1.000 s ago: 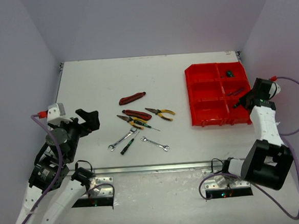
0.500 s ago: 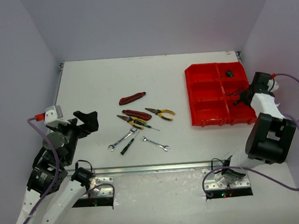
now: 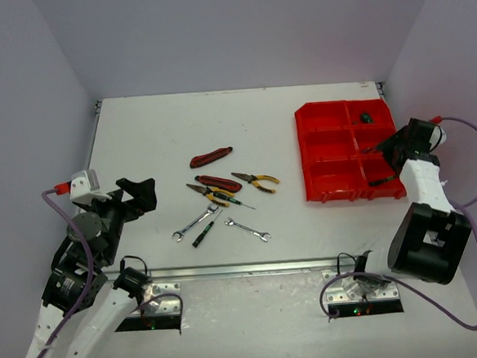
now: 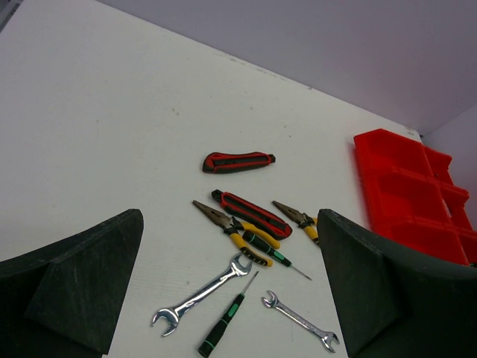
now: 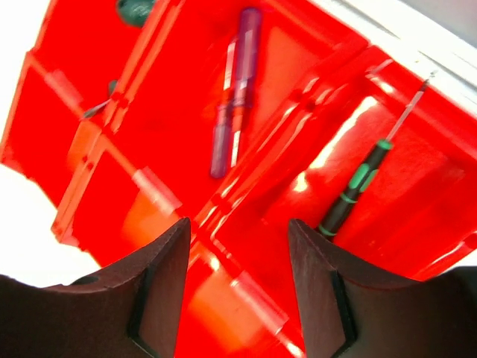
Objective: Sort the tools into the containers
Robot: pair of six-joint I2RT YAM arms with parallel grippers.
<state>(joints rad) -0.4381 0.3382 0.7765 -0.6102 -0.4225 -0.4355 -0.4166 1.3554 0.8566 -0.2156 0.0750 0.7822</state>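
Tray, overhead: the red tray [image 3: 331, 195] sat on the right side of the white surface [image 3: 153, 128], its compartments open to the camera.
Loose tools, overhead: a cluster lay left of centre, well apart from the tray. A red-black tool [image 3: 211, 157] was farthest back and a second red-black tool [image 3: 218, 183] lay nearer. One pair of yellow-black pliers [image 3: 255, 180] lay to the right of that second tool, with another yellow-black pair [image 3: 207, 194] and a small green screwdriver [image 3: 235, 200] just beside it.
Front row, overhead: a large silver wrench [image 3: 196, 223], a green-black screwdriver [image 3: 203, 233] and a small silver wrench [image 3: 248, 229] lay nearest the arms.
Sorted tools, overhead: a binned green screwdriver [image 3: 382, 181] rested in the near-right compartment. A dark item [image 3: 366, 118] in the far-right compartment was too small to identify.
Left gripper, overhead: the left gripper [image 3: 145, 194] hung left of the cluster.
Right gripper, overhead: the right gripper [image 3: 391, 153] hovered over the tray's right column.
Left wrist camera: the left gripper's fingers were spread wide and held nothing. The loose tools showed between them, with the tray at the right edge.
Right wrist camera: the right gripper's fingers were spread and held nothing. Below them a purplish-handled screwdriver [image 5: 235, 89] lay in one compartment, and the binned green screwdriver lay diagonally in the next.
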